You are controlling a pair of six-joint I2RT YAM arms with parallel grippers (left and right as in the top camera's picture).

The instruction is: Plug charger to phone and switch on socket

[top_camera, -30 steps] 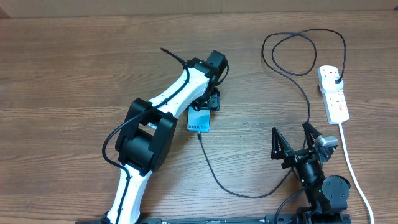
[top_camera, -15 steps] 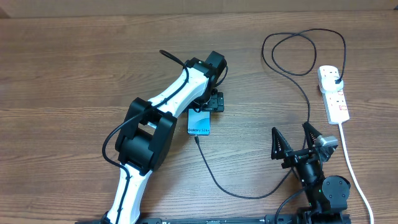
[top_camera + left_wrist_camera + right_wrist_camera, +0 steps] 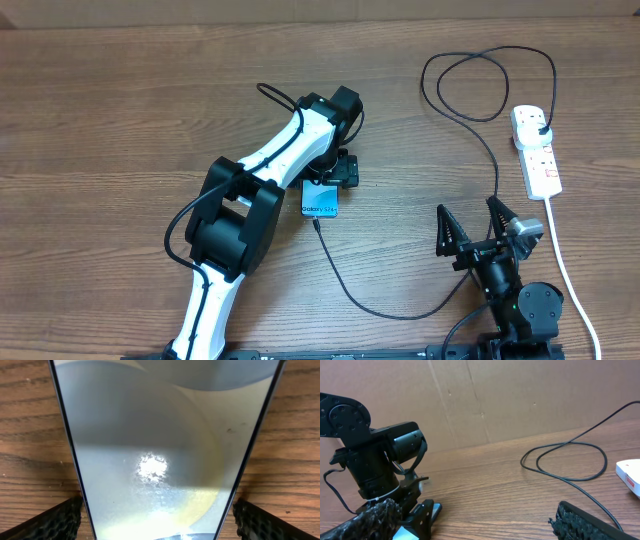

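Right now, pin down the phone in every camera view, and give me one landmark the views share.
Overhead: the phone lies mid-table, screen up, just below the left gripper in the picture.
Left wrist: the phone fills most of the picture, between the fingertips in the bottom corners.
Right wrist: the phone is only a pale blue sliver at lower left.
Shared landmark: the left gripper, right at the phone in all three.
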